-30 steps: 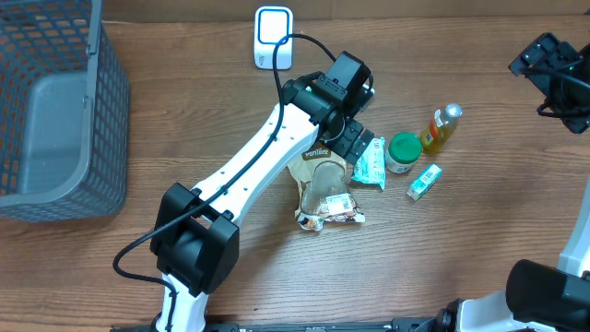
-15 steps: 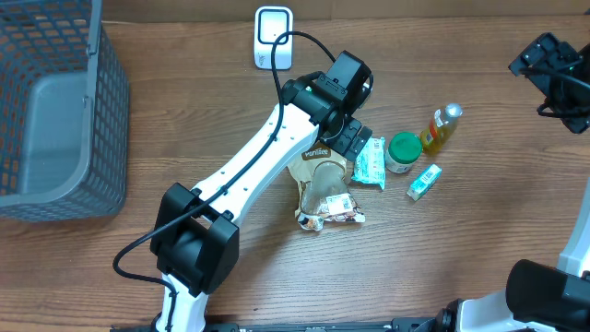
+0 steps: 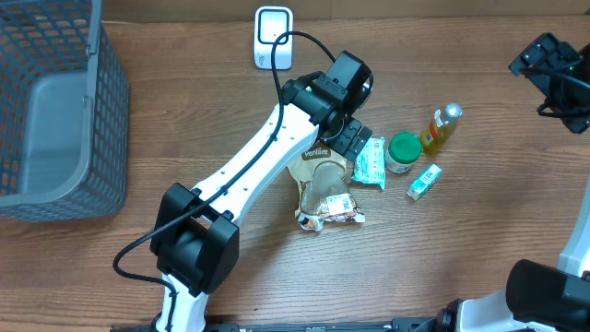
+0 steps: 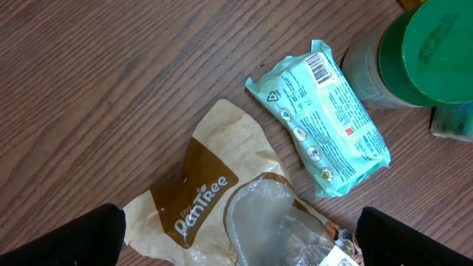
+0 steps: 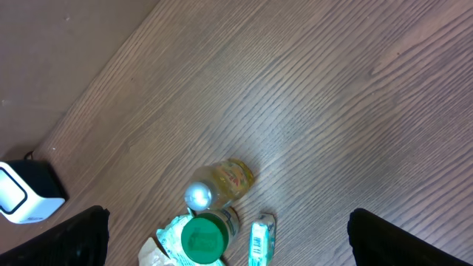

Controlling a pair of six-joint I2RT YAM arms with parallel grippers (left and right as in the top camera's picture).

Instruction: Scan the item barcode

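Note:
My left gripper (image 3: 355,138) (image 4: 240,247) hangs open low over a tan and brown PanTree bag (image 3: 324,189) (image 4: 211,188), one dark finger (image 4: 74,236) on each side of it, nothing held. Just right of the bag lies a teal packet (image 3: 371,163) (image 4: 325,125) with its barcode face up. The white barcode scanner (image 3: 273,38) (image 5: 22,193) stands at the table's back edge. My right gripper (image 3: 553,74) (image 5: 229,244) is open and raised at the far right, looking down on the items from high up.
A green-lidded jar (image 3: 404,152) (image 4: 425,55) (image 5: 203,236), a yellow bottle (image 3: 442,127) (image 5: 225,181) and a small teal box (image 3: 424,182) (image 5: 260,240) lie right of the packet. A grey mesh basket (image 3: 55,111) fills the left side. The left arm's own cable runs over it.

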